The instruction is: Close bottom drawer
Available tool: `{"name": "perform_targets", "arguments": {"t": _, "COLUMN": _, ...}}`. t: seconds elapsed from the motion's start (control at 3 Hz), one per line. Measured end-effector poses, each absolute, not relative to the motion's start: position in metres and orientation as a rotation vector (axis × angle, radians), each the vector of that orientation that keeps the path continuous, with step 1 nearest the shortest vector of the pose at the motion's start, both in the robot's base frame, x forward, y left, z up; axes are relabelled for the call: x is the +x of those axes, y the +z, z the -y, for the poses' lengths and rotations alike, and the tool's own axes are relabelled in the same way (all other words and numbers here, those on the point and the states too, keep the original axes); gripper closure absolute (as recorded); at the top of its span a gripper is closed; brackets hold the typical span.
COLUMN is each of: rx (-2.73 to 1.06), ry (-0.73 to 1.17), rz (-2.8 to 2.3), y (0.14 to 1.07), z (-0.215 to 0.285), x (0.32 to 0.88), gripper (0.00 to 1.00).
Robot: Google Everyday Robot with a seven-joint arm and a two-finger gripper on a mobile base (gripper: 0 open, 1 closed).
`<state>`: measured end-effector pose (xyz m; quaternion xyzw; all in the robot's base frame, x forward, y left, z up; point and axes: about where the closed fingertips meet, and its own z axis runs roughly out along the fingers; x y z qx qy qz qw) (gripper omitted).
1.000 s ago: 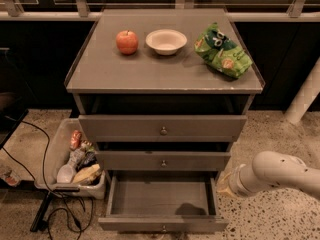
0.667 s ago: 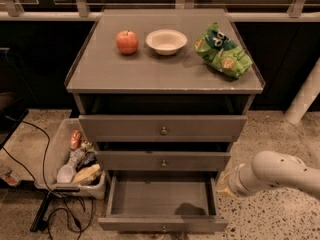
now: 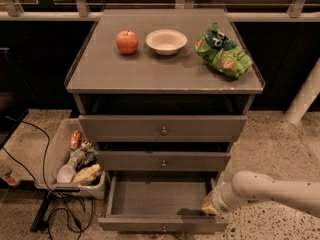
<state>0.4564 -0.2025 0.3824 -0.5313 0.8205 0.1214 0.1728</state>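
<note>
Shows a grey-brown cabinet (image 3: 165, 74) from above, with the bottom drawer (image 3: 162, 196) pulled far out at 6 o'clock, bare inside. Places the gripper (image 3: 211, 206) at 5 o'clock, low at the drawer's right wall near its front corner, on a pale arm (image 3: 270, 189) reaching in from 4 o'clock. Cannot tell whether the gripper is wide, narrow or holding anything. Risks, by judgement: pushing from that one side and skewing the drawer so that it binds; slipping off the wall rather than driving the front; getting caught under the middle drawer (image 3: 163, 161) as the gap shuts. Hides the contact point behind the wrist. Cuts the arm off at the right edge. Leaves the small knob (image 3: 163, 228) dim, and leaves unclear whether the gripper touches the wood or sits just beside it.
</note>
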Motion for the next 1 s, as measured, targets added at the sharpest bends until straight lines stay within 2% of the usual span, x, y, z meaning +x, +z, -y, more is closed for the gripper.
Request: {"name": "perform_targets", "arguments": {"t": 1.0, "rx": -1.548, "ry": 0.512, "rz": -2.331, "y": 0.255, "z": 0.171, "x": 0.418, "gripper": 1.0}}
